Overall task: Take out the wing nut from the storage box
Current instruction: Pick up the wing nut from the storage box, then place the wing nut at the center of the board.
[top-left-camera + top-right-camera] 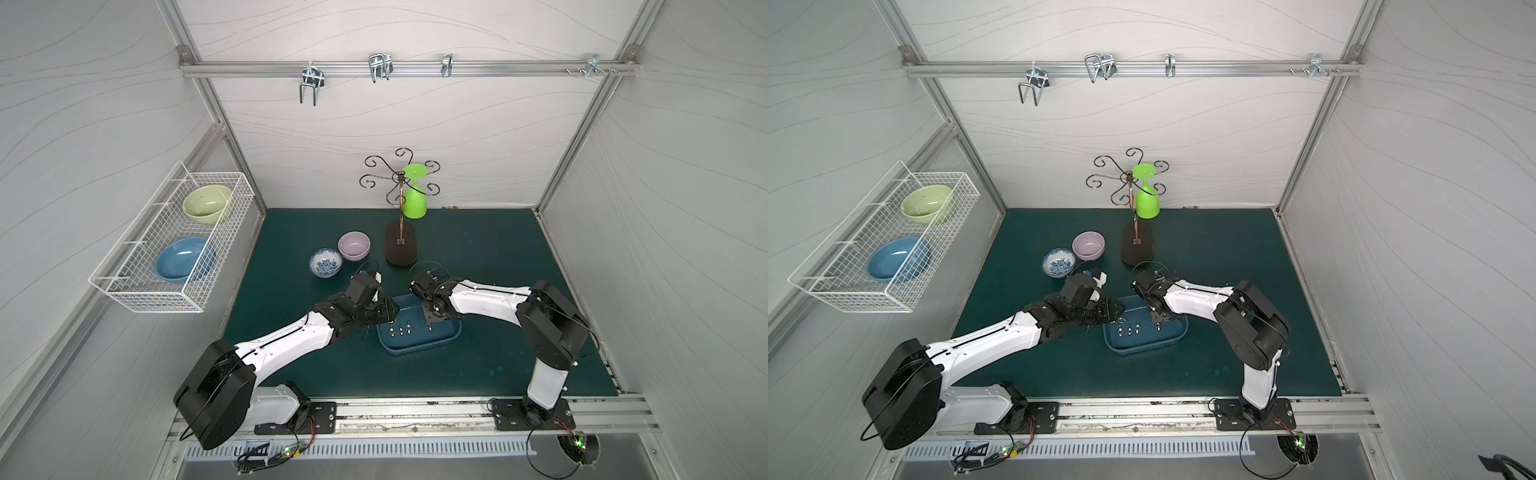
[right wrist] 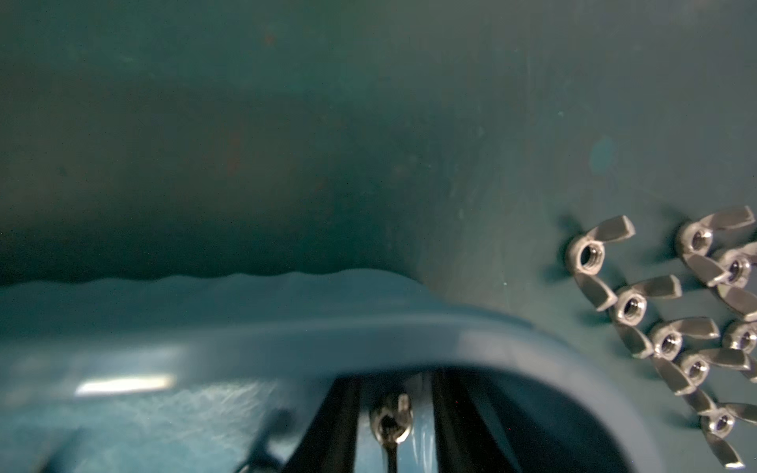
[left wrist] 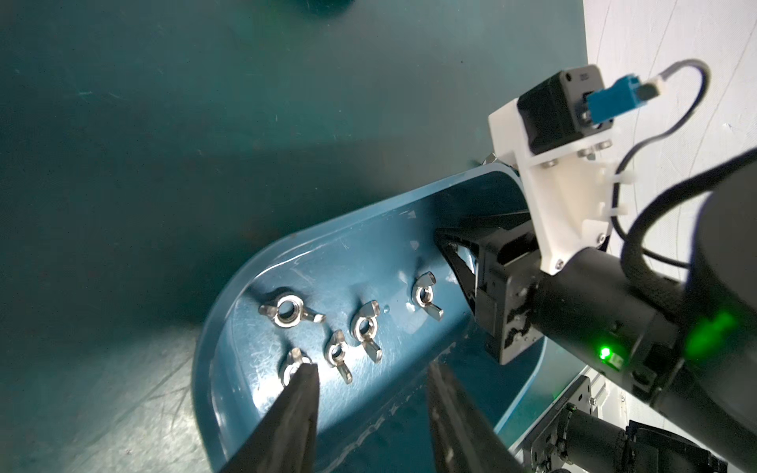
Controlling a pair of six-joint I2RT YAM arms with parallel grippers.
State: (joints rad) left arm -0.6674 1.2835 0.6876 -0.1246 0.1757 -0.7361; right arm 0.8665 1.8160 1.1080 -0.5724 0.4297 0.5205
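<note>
The dark-blue storage box [image 1: 419, 347] [image 1: 1144, 345] lies on the green mat between both arms. Several silver wing nuts [image 3: 291, 313] rest on its floor. My left gripper [image 3: 370, 374] [image 1: 392, 316] hangs over the box's left end, open, nothing between its fingers; one fingertip [image 3: 305, 370] hides part of a nut. My right gripper [image 2: 395, 381] [image 1: 430, 321] reaches into the box's right part. One wing nut [image 2: 391, 422] stands between its fingers, with a gap on each side. More wing nuts [image 2: 672, 327] lie in a cluster on the mat just outside the rim [image 2: 409, 331].
Behind the box stand a blue-patterned bowl [image 1: 325, 262], a pink bowl [image 1: 353, 245] and a cup tree [image 1: 400, 249] holding a green goblet [image 1: 414, 199]. A white wire basket [image 1: 124, 286] on the left wall carries two bowls.
</note>
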